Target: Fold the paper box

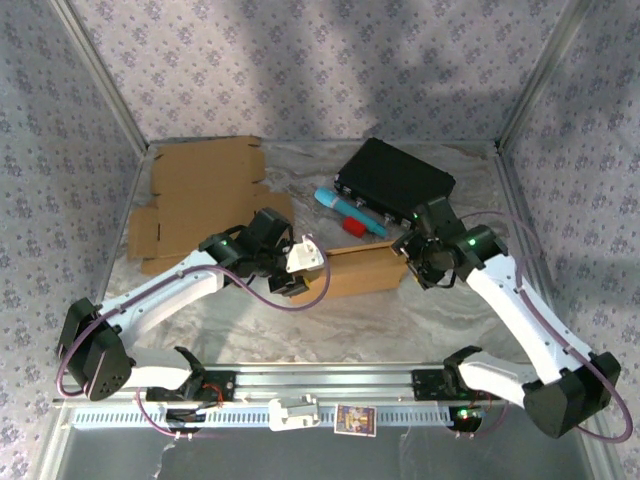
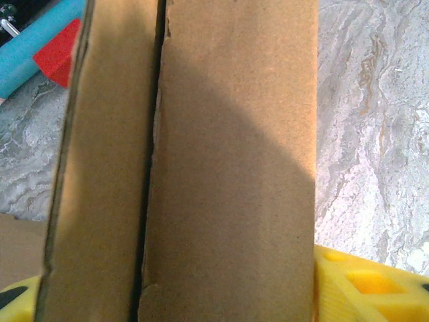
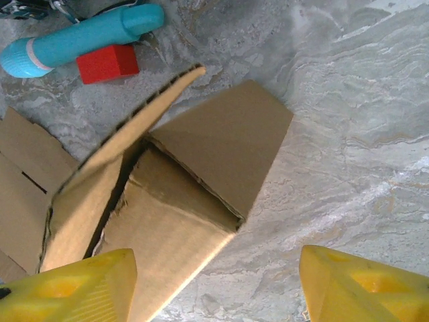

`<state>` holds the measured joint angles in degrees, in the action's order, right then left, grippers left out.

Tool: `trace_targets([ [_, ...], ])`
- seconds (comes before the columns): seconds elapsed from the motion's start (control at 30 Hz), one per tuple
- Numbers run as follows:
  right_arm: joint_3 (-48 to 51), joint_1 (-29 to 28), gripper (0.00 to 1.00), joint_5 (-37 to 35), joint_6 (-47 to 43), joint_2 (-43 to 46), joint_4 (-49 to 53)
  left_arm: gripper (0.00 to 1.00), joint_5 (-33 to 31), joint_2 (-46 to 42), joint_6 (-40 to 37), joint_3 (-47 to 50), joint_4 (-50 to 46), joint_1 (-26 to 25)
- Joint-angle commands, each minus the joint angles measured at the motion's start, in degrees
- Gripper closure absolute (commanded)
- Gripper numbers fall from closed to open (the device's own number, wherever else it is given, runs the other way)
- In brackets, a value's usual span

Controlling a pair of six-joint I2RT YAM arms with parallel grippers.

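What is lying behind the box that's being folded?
Just behind the paper box lie a red block and a teal tube, with a black case farther back. The right arm blocks the view past the box's right end, so anything there is hidden.

We've got bright light from above, soft shadows mottling the back wall [image 1: 330,60]; up close a diagonal shadow cuts across the box [image 2: 228,168], everything fairly sharp.

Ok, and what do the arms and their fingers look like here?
Left arm and right arm: white shells, black joints and bases, a purple cable alongside each, a green light near the wrist. Fingers are yellow with moulded recesses.
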<state>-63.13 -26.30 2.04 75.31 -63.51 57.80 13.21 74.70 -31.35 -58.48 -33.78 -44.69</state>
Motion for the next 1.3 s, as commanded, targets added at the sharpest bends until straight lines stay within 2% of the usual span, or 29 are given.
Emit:
trace_targets([
  [0.0,2.8,0.0,0.36,-1.6,2.4,-1.2,0.4,0.40,-0.8,0.2,1.0,-1.1,-3.6,0.0],
  [0.3,3.5,1.7,0.46,1.9,1.7,-3.0,3.9,0.40,-1.3,0.2,1.3,-1.0,-2.8,0.0],
  [0.5,-3.0,1.5,0.45,-2.3,-7.3,-0.7,0.5,0.47,-1.3,-0.2,0.7,-1.1,-3.5,0.0],
  [0.57,-6.5,1.8,0.46,-4.5,-14.1,0.6,-0.7,0.47,-1.3,-0.8,0.7,-0.9,-3.9,0.2],
  [0.7,-12.3,4.4,0.48,-6.5,-36.3,1.4,-3.0,0.47,-0.6,-2.7,0.7,0.0,-4.7,0.6],
  [0.8,-12.8,7.6,0.49,-1.5,-52.5,1.5,-5.6,0.47,-0.4,-4.0,0.2,0.6,-6.7,1.0],
  [0.93,-11.9,11.0,0.51,9.7,-69.3,1.6,-6.1,0.47,0.2,-6.0,-0.6,1.5,-9.0,2.0],
  [1.03,-9.6,11.1,0.55,12.4,-78.1,2.3,-5.9,0.47,1.1,-7.8,-1.8,2.5,-10.4,3.6],
  [1.27,-8.1,11.0,0.55,23.4,-94.4,-1.9,-2.5,0.47,3.1,-10.4,-5.2,4.4,-11.8,7.3],
])
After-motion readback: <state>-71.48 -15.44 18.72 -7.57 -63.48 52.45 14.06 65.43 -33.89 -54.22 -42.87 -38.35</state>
